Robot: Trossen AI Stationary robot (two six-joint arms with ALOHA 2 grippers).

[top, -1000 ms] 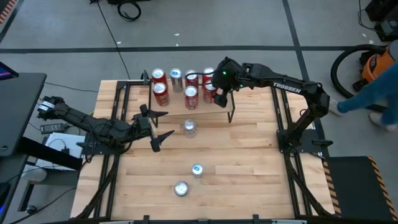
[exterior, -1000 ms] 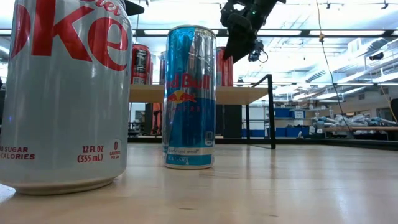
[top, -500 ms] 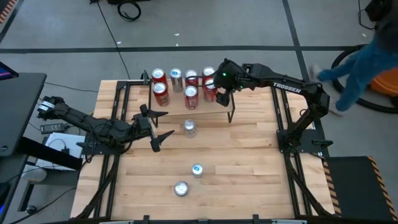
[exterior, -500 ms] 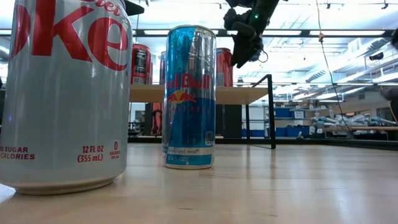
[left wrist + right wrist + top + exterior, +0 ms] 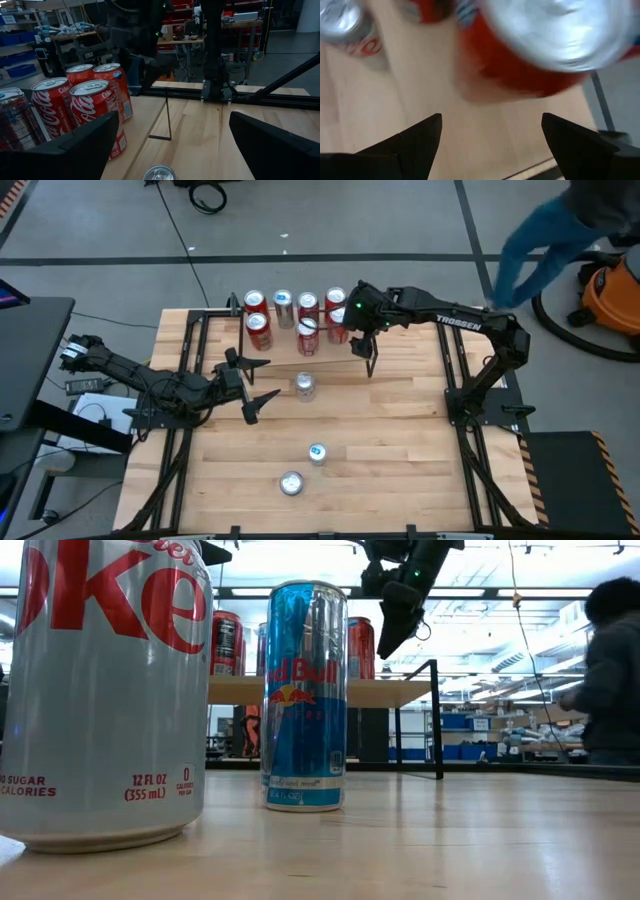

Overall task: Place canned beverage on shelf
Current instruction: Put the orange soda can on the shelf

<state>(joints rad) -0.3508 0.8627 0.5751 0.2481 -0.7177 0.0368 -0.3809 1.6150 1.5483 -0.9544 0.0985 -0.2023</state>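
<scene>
Three upright cans stand loose in front of the shelf (image 5: 375,352), the nearest silver can (image 5: 305,385) just beside the open, empty left gripper (image 5: 258,381) (the open right gripper (image 5: 352,323) hovers over the shelf's red cans (image 5: 300,320)).

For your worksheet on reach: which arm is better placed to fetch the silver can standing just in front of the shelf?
Probably the left. The left gripper, jaws open, hangs beside the silver can; the right gripper is over the shelf, above the red cans.
</scene>
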